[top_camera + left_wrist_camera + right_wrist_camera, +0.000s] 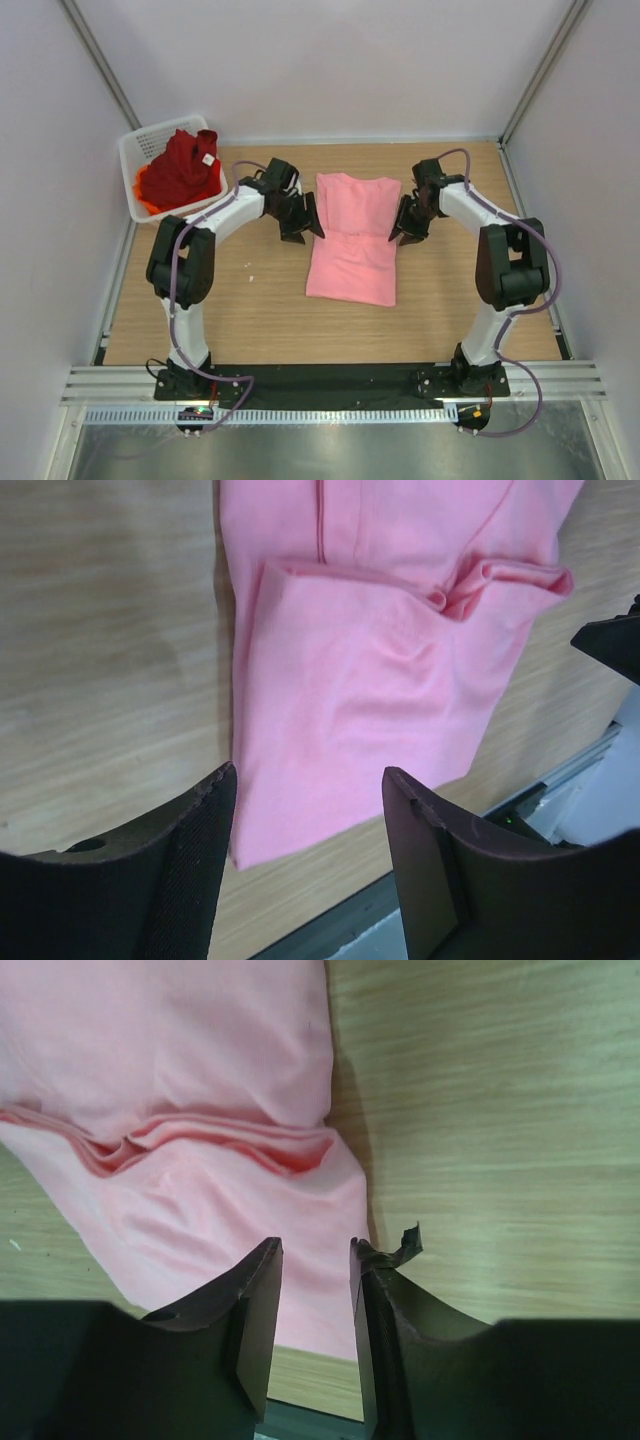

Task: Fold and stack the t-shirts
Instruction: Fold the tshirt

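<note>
Left end effector [307, 228] and right end effector [400, 232], both open, flank the pink t-shirt [352, 245].

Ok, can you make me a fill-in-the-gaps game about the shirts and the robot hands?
1. The shirt lying between the left gripper and the right gripper is ____.
2. The red shirt sits in the white ____.
3. Both grippers are ____, holding nothing.
Missing words: pink; basket; open.
</note>
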`<state>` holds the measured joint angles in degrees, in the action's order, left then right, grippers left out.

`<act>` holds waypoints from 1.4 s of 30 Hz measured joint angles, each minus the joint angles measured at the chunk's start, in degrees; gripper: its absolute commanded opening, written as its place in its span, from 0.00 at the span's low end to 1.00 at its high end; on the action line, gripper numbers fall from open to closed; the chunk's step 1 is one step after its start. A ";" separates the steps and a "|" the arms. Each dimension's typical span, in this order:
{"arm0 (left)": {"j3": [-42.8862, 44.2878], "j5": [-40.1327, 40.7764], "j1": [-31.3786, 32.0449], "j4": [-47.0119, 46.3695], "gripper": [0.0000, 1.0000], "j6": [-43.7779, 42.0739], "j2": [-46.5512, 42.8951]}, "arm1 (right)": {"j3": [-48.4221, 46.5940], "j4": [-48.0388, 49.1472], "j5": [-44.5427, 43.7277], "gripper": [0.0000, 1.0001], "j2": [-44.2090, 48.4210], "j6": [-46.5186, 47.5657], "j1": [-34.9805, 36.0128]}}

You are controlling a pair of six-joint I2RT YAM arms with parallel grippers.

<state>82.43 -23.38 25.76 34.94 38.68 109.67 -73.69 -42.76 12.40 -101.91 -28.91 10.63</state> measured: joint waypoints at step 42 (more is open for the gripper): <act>13.49 10.84 -0.44 8.22 0.73 -5.29 11.47 | -21.09 -7.28 -3.17 0.84 -19.02 5.27 -0.37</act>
<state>95.92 -12.53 25.32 43.16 33.39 121.14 -94.78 -50.04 9.23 -120.92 -23.64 10.26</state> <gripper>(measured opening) 0.744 0.805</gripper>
